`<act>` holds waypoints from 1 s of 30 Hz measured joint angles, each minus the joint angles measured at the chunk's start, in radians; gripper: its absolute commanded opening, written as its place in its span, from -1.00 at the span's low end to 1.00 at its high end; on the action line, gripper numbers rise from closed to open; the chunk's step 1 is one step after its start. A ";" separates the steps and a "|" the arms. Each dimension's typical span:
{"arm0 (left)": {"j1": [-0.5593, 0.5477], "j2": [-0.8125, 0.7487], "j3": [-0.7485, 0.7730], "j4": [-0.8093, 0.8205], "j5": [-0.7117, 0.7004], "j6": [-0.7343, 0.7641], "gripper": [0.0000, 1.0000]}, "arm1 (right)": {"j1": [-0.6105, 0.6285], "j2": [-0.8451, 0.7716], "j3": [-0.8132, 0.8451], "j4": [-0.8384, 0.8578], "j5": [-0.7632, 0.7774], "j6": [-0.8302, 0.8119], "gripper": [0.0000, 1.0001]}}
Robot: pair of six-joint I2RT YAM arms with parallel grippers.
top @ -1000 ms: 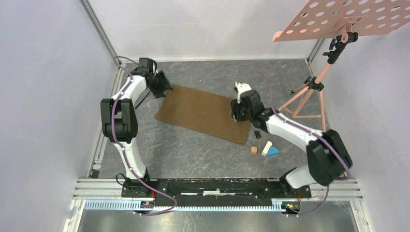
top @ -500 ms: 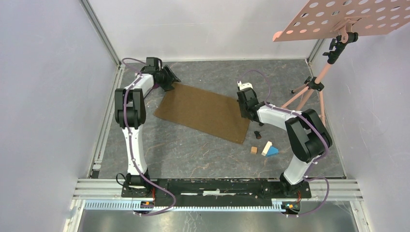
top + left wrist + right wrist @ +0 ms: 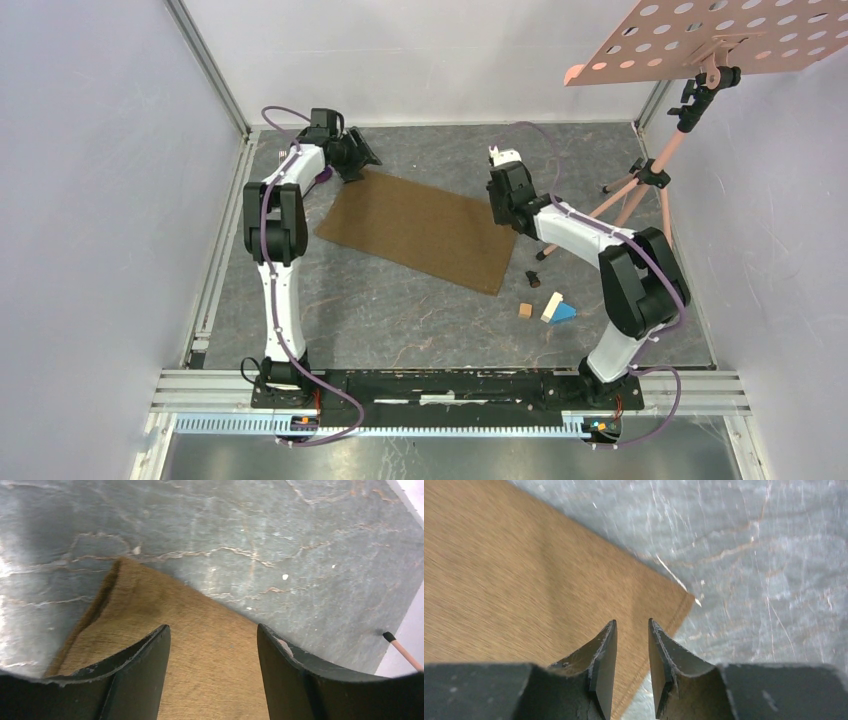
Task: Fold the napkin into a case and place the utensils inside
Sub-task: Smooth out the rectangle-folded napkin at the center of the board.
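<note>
The brown napkin [image 3: 420, 230] lies spread flat on the grey table, slanting from far left to near right. My left gripper [image 3: 360, 160] hovers over its far left corner. In the left wrist view its jaws stand wide apart above the napkin [image 3: 150, 595], and the left gripper [image 3: 212, 627] has nothing between them. My right gripper [image 3: 505, 205] is over the far right corner. The right wrist view shows the right gripper [image 3: 632, 621] with a narrow gap between its fingers, above the napkin [image 3: 524, 570] edge and holding nothing. I cannot make out the utensils in any view.
Small wooden [image 3: 525, 310], cream [image 3: 551, 306] and blue [image 3: 565, 313] blocks lie near the napkin's near right corner, with a small dark piece [image 3: 533, 279] beside them. A pink tripod stand [image 3: 640, 190] with a perforated board [image 3: 710, 40] stands at the far right. Its leg foot [image 3: 387, 636] shows at the left wrist view's right edge.
The left gripper has swung right to the napkin's far left corner. The right gripper has drawn back off the napkin toward its far right corner, and its jaws have narrowed.
</note>
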 measured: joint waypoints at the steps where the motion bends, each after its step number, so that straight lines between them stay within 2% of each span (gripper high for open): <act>1: -0.004 -0.002 0.005 -0.001 0.006 0.000 0.42 | 0.000 0.010 0.032 0.001 -0.012 0.000 -0.31; 8: -0.018 0.008 0.078 -0.003 0.010 -0.001 0.45 | -0.006 0.088 0.072 0.038 -0.031 0.001 -0.36; 14: -0.017 0.066 0.091 -0.039 -0.018 0.027 0.59 | -0.037 0.159 0.061 0.040 -0.019 -0.009 -0.37; 19: -0.026 0.055 0.126 -0.130 -0.101 0.095 0.72 | -0.043 0.153 0.051 0.003 0.045 -0.034 -0.08; 23: -0.056 -0.074 0.037 -0.211 -0.175 0.114 0.78 | -0.017 0.087 0.051 -0.058 0.059 -0.054 0.21; 24: -0.066 -0.114 0.014 -0.224 -0.186 0.114 0.78 | -0.005 0.058 0.048 -0.066 0.048 -0.056 0.23; 27: -0.104 -0.288 -0.108 -0.215 -0.178 0.114 0.82 | 0.042 -0.041 0.026 -0.056 -0.061 -0.043 0.21; 30: -0.137 -0.410 -0.222 -0.172 -0.131 0.112 0.82 | 0.084 -0.092 -0.007 -0.007 -0.214 0.005 0.00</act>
